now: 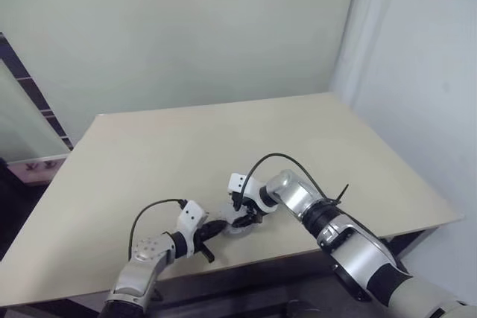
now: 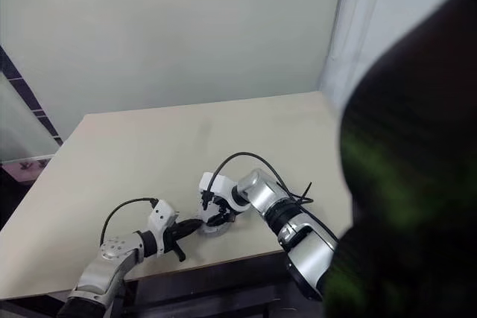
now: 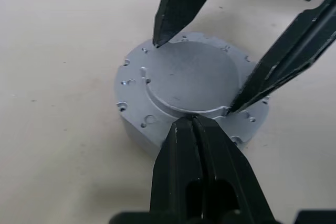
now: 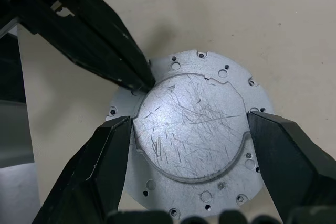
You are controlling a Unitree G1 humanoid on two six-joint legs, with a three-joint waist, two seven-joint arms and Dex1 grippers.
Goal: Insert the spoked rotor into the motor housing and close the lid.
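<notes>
The flat round grey metal lid (image 4: 191, 129) — a scratched raised disc on a wider flange ringed with small holes — lies face-up on top of a short grey cylindrical body (image 3: 139, 132), near the front edge of the pale beige bench (image 1: 223, 147). Whether that body is the motor housing cannot be told; no windings are visible.

Left gripper (image 3: 193, 121): the two black fingers are pressed together with no gap, holding nothing. Their joined tip rests at the rim of the raised disc, on the side nearest the robot.

Right gripper (image 4: 190, 129): the fingers are spread wide, one on each side of the raised disc, tips at its edge — straddling it. Firm contact cannot be confirmed. In the right wrist view, the tip of the left gripper meets the disc edge between those two fingers.

Beyond the assembly, the bench surface extends to a plain pale wall (image 1: 194, 27).
</notes>
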